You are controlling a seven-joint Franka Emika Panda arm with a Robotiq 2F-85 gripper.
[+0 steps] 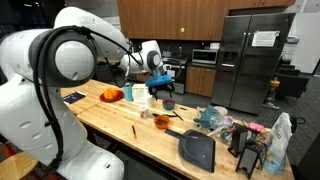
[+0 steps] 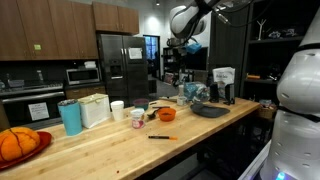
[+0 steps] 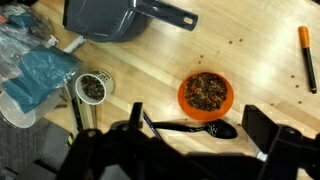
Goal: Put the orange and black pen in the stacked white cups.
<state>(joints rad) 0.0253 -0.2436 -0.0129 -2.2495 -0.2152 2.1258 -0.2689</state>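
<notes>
Pen: the orange and black pen (image 2: 160, 137) is seen lying flat on the bare wooden table (image 2: 90, 150), touched by nothing; in the wrist view it is found at the 2 o'clock edge of the picture.
Cups: the stacked white cups (image 2: 117, 110) are stood upright near the 10 o'clock side of the pen, well apart from it; nothing can be seen poking out of them.
Gripper: the gripper (image 3: 195, 140) is held high above the table with its jaws spread wide and nothing between them.
Below the gripper: an orange bowl (image 3: 206, 94) of dark contents and a black spoon (image 3: 190, 129) are framed in the wrist view, the bowl at 12 o'clock of the spoon.
Done: nothing yet, as judged from the pen resting untouched.
Left: the gripper must be carried toward 2 o'clock over the pen, lowered and closed on it; the pen must then be lifted, brought above the cups and released inside.
Risk: a thin pen lying flat is easily missed or rolled aside.
</notes>
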